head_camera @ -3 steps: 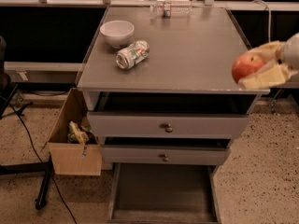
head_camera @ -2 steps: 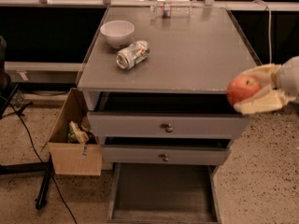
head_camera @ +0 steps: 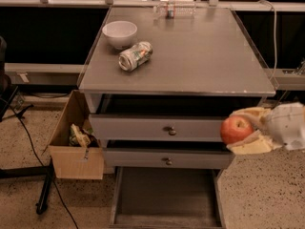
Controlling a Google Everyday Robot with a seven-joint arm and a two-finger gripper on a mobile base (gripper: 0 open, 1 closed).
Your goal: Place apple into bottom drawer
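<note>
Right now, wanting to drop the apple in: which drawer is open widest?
The bottom drawer, knobless, pulled well out; the knobbed top drawer and middle drawer are barely out. The gripper holds the apple right of them.

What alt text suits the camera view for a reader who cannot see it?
The gripper, at the cabinet's right front corner, holds the apple level with the upper drawers, above and right of the open bottom drawer. A white bowl and crushed can sit on top.
</note>
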